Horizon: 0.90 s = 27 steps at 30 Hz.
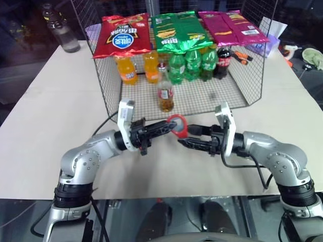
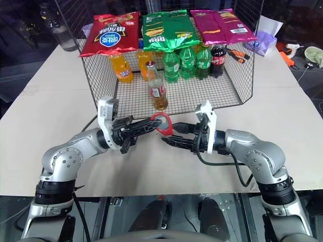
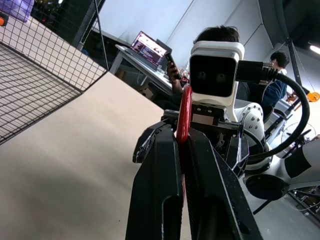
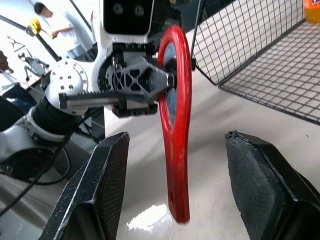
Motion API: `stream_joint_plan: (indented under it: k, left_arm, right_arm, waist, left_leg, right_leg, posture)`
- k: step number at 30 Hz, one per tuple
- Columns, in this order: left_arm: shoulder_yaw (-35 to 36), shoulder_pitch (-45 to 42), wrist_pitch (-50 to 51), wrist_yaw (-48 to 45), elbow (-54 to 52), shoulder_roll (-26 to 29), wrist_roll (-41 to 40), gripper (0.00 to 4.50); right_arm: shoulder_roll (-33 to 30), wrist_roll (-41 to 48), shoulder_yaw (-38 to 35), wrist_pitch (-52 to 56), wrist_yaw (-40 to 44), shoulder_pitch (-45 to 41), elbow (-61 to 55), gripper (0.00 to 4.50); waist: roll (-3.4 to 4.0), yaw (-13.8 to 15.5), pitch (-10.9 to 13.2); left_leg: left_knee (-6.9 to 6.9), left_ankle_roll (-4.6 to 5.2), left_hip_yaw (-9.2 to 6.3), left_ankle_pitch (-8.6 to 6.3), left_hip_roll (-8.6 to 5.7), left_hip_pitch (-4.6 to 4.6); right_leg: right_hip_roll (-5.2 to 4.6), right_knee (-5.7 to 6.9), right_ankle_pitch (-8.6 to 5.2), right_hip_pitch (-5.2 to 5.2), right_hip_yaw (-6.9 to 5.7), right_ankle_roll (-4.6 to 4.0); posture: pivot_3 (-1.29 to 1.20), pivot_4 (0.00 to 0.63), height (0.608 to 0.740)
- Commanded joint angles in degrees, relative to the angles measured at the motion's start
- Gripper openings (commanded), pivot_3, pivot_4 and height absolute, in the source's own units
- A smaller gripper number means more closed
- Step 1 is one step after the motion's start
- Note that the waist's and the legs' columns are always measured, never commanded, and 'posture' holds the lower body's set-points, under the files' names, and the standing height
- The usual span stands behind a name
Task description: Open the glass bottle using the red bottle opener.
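Fingers of your left gripper [image 1: 168, 126] were clamped on the red bottle opener [image 1: 177, 126], your right gripper [image 1: 184, 136] stood apart beside its handle, glass bottle [image 1: 165, 91] upright behind.

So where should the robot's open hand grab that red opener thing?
Probably the free handle of the red bottle opener. The left gripper pinches its ring end, and the handle pokes out toward the right gripper, whose open fingers sit on either side of its flat faces. Coming straight on from that end looks easiest.
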Motion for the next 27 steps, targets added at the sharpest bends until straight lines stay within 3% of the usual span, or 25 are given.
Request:
stream_joint_plan:
  k: [1,10,17,27]
  left_arm:
    - [0.58,-0.97,-1.03,-0.72,-0.55,-0.11,-0.11,0.00]
    - [0.44,-1.16,-0.90,-0.39,-0.46,-0.39,0.19,0.00]
    - [0.41,-1.04,-1.00,-0.31,-0.61,-0.52,0.52,0.00]
    - [-0.30,-0.53,-0.83,-0.57,-1.28,-0.60,0.89,0.00]
  right_arm:
    - [-1.32,0.47,0.59,0.87,1.84,0.47,-1.88,3.13]
    - [-1.37,0.93,0.82,1.79,1.91,0.20,-1.97,3.13]
    - [-1.45,0.51,1.06,2.02,1.76,-0.12,-2.08,0.04]
    - [-0.59,0.85,1.44,2.92,0.60,-0.12,-2.94,0.04]
  waist:
    - [0.00,0.00,0.00]
    - [0.00,0.00,0.00]
    - [0.00,-0.01,0.00]
    - [0.00,0.01,0.00]
  left_leg:
    - [0.00,0.00,0.00,0.00,0.00,0.00]
    - [-0.01,0.00,0.01,0.00,0.01,0.00]
    - [-0.01,0.00,0.01,0.00,0.00,-0.01]
    - [-0.04,0.00,0.00,0.00,0.01,-0.01]
  right_leg:
    - [0.00,0.00,0.00,0.00,0.00,0.00]
    - [0.00,-0.01,0.00,0.00,0.01,0.00]
    - [0.00,-0.02,0.00,0.00,0.00,0.00]
    - [0.00,-0.04,0.00,0.00,0.00,0.00]
  posture:
    - [0.00,0.150,0.740]
    - [0.00,0.150,0.740]
    - [0.00,0.150,0.740]
    - [0.00,0.150,0.740]
